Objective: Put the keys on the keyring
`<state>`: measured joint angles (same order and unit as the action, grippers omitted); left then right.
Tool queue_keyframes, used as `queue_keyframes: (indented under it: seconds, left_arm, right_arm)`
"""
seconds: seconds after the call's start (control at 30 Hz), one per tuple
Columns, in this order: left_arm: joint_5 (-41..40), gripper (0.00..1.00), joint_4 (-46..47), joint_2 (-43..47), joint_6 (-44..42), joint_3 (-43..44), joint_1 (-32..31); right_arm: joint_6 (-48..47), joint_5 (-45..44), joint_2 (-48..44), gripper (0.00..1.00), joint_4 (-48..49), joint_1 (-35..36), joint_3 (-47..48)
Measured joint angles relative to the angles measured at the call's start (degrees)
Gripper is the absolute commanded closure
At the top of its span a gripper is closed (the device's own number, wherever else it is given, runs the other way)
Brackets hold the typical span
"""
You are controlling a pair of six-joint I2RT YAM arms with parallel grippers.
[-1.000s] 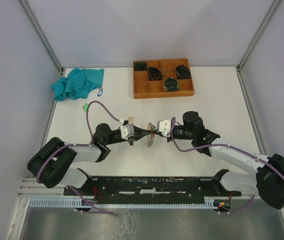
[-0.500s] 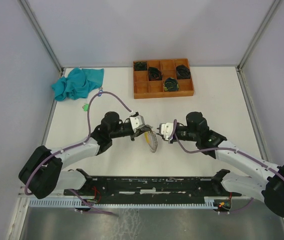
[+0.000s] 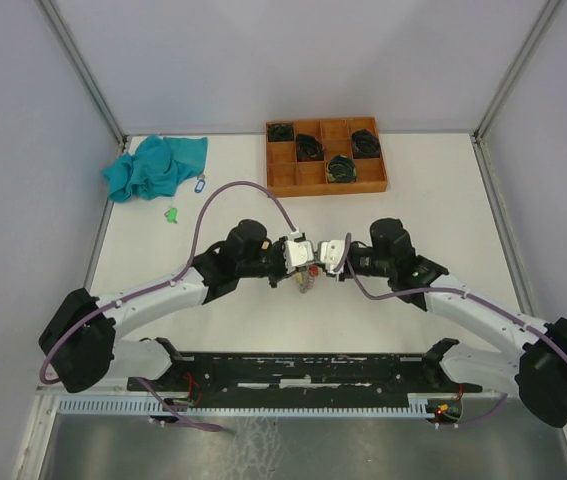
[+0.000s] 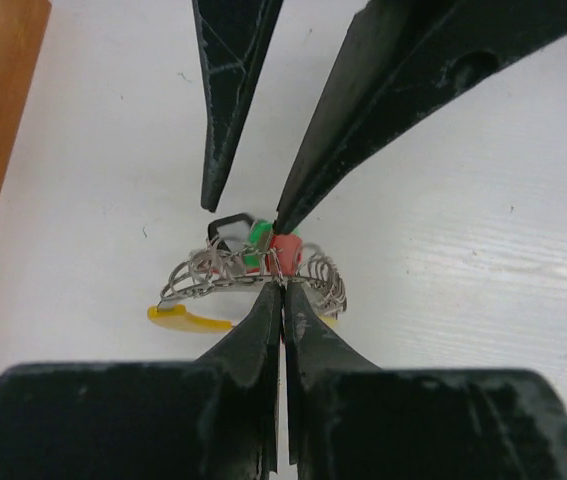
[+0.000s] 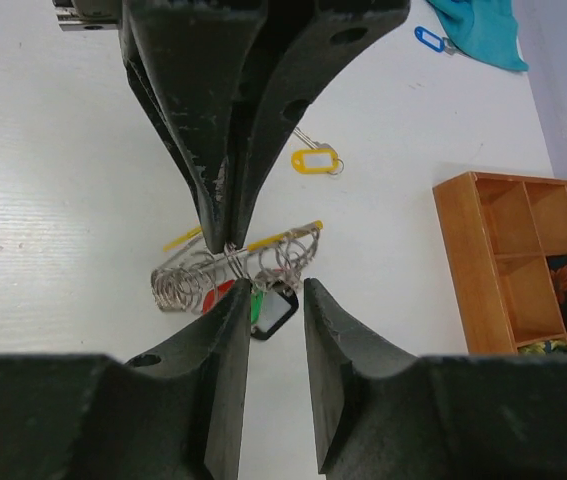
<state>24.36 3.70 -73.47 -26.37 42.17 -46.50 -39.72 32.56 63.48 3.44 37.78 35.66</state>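
The keyring (image 4: 213, 283) is a wire ring strung with several small rings, a yellow strip and red, green and black-framed tags. My left gripper (image 4: 282, 286) is shut on its wire and holds it well above the table (image 3: 413, 200). My right gripper (image 5: 275, 290) faces it, open, its left fingertip (image 5: 235, 300) against the hanging tags and nothing between the fingers. From above, both grippers meet at mid-table over the keyring (image 3: 306, 282). A yellow-tagged key (image 5: 315, 160) lies loose beyond the ring. A blue-tagged key (image 3: 200, 184) and a green-tagged one (image 3: 171, 214) lie at the left.
An orange compartment tray (image 3: 323, 188) with black coiled bundles stands at the back, also at the right edge of the right wrist view (image 5: 463, 270). A teal cloth (image 3: 155, 165) lies crumpled at the back left. The left arm's purple cable arches over the table.
My left arm has turned its gripper and kept the keyring near the centre. My right gripper has let go, opened and drawn close to the ring again.
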Motion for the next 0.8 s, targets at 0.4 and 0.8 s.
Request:
queue_keyframes:
  seconds: [0.4, 0.8]
  left_arm:
    - [-0.48, 0.97, -3.15, 0.28, -0.94, -0.04, -0.24]
    - [-0.11, 0.97, -3.04, 1.73, -0.98, -0.59, -0.17]
  right_arm:
    - [-0.02, 7.34, 4.26, 0.68, 0.90, -0.37, 1.14]
    - [-0.79, 12.20, 7.19, 0.71, -0.70, -0.50, 3.91]
